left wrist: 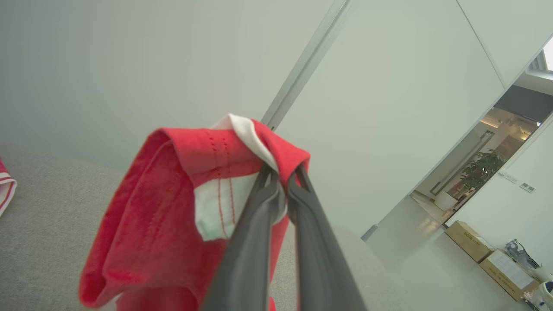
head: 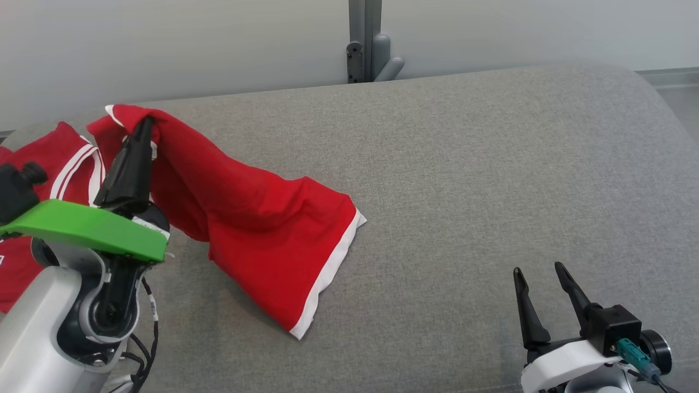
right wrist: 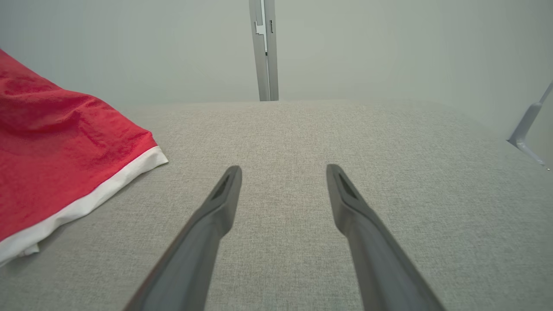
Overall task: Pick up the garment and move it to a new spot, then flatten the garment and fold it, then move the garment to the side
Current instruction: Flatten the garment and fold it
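Red garment [head: 256, 218] hung partly on the grey cushion [head: 491, 164], its long axis slanting from a raised corner at the cushion's back left down to a white hem near the middle. Left gripper [head: 146, 123], angled upward, pinched that corner. Right gripper [head: 537, 268] hovered over the cushion's front right, fingers spread wide.

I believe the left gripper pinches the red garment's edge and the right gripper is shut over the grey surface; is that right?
The right gripper is open, not shut, as the right wrist view shows; the left gripper does pinch the red garment.
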